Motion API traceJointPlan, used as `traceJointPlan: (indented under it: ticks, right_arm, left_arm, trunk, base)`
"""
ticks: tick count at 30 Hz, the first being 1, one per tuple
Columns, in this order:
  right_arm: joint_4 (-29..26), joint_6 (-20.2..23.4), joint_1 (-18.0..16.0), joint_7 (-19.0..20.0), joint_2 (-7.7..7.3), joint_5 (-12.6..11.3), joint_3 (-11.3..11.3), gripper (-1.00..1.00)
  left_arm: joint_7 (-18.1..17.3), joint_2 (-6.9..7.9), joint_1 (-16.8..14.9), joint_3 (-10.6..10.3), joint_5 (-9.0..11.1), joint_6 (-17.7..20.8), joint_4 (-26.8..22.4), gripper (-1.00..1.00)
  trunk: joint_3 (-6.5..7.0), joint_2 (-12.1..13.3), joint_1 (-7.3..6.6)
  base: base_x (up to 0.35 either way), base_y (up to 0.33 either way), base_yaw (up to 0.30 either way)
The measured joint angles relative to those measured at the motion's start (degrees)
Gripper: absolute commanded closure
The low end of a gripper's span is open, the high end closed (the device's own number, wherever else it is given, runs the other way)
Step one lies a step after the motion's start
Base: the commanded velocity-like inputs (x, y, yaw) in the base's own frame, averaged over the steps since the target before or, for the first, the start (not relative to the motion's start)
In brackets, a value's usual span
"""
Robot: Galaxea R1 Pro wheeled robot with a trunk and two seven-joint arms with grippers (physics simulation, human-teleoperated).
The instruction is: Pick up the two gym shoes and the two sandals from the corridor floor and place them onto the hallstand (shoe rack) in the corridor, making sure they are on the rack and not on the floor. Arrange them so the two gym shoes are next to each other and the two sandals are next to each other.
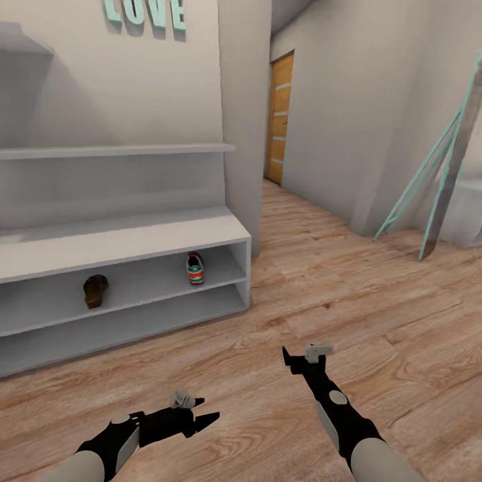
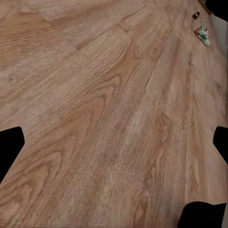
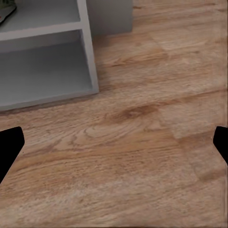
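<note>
While the hallstand (image 1: 134, 241) fills the left half of the head view, with the teal LOVE letters (image 1: 144, 13) at the upper left, its upper open shelf row already holds two items. A dark brown sandal (image 1: 96, 290) sits toward the left of that row, and a gym shoe (image 1: 195, 268) stands well apart from it near the right end, just inside the end wall.

Lower in the frame, the left gripper (image 1: 201, 420) hovers over the corridor floor (image 1: 375, 308) with its fingers spread wide and nothing between them. To its right, the right gripper (image 1: 304, 355) is likewise above bare planks; its fingertips sit far apart at the edges of its wrist view, so it too looks wide and empty.

In the left wrist view, a second gym shoe (image 2: 202, 35) lies on the floor in the upper right, with a small dark object (image 2: 195, 15) just beyond it, possibly the other sandal, though too small to tell.

By this reading the task is about half done: one of each pair is racked, and each mate must be fetched and set beside its partner.
</note>
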Motion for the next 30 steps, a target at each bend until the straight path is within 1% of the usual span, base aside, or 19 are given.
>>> traceJointPlan:
  ticks: [30]
  right_arm:
    - [0.0, 0.0, 0.0, 0.0, 0.0, 0.0, 0.0, -1.0]
  left_arm:
    - [-0.1, 0.15, 0.0, 0.0, 0.0, 0.0, 0.0, -1.0]
  trunk:
    - [1.36, 0.0, 0.0]
  base:
    - [-0.001, 0.0, -0.26]
